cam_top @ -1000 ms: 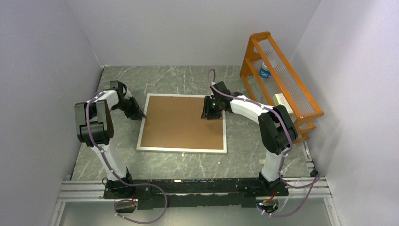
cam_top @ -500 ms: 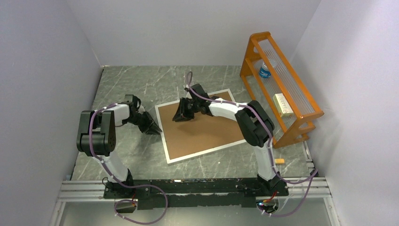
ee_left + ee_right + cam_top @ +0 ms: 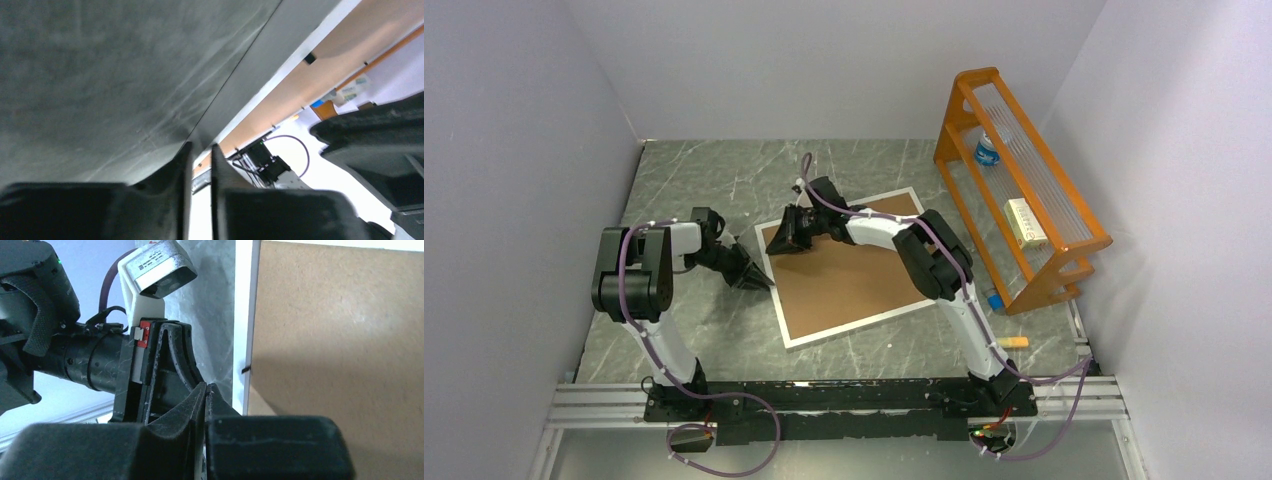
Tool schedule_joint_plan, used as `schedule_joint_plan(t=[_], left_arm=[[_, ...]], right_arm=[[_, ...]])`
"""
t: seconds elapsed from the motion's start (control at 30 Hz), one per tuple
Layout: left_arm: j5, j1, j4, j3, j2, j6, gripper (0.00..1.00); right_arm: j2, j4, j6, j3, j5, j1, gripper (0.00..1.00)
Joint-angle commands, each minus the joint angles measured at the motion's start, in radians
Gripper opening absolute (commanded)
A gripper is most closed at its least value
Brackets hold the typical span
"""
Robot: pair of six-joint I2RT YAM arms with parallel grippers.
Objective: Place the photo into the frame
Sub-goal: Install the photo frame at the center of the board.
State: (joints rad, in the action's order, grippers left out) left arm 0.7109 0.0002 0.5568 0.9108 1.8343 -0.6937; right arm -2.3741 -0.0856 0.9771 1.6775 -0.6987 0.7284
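- The large rectangular frame with the narrow white border (image 3: 246, 315) lies flat and face down on the grey marbled table (image 3: 724, 180). It is turned askew, with its far right corner pointing toward the orange rack (image 3: 1024, 190). The brown backing board (image 3: 844, 270) sits in it.
- The photo shows in no view, so I cannot tell where it is.
- My right pincer (image 3: 205, 387) has its fingertips pressed together on nothing. It hangs low at the frame's far left corner, just beside the white border.
- My left pincer (image 3: 200, 150) shows only a thin slit between its fingers, with the tip at the frame's left edge. I cannot tell whether the rim is nipped in that slit.
- I judge the step in hand to be freeing the backing board. A small black tab (image 3: 245, 369) sits on the left border, and it looks like the thing to work.
- To do it well, I should bring one closed tip down onto the tab and push along the border, not across it. The other pincer should steady the frame so it does not swivel.
- Both pincers crowd the same left edge, so one should hold off to avoid a knock.
- Bare table lies to the left and far side. The rack is well apart on the right.
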Motion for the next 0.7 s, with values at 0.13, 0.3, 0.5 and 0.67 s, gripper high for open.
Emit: schedule_joint_plan(t=[0.13,0.3,0.5,0.67], left_arm=[[-0.228,-0.021,-0.011,-0.067,0.133,0.033,0.03],[-0.223,-0.021,-0.012,-0.076,0.135,0.033,0.02],[-0.217,-0.022,-0.012,-0.079,0.137,0.032,0.02],[-0.213,-0.02,-0.008,-0.075,0.14,0.032,0.03]], right_arm=[[-0.081,-0.038,0.023,0.119,-0.044,0.001,0.05],[-0.096,0.033,-0.008,0.133,-0.007,-0.006,0.05],[-0.06,0.082,-0.05,0.042,0.079,-0.03,0.05],[-0.063,0.129,-0.073,0.024,0.109,-0.048,0.05]])
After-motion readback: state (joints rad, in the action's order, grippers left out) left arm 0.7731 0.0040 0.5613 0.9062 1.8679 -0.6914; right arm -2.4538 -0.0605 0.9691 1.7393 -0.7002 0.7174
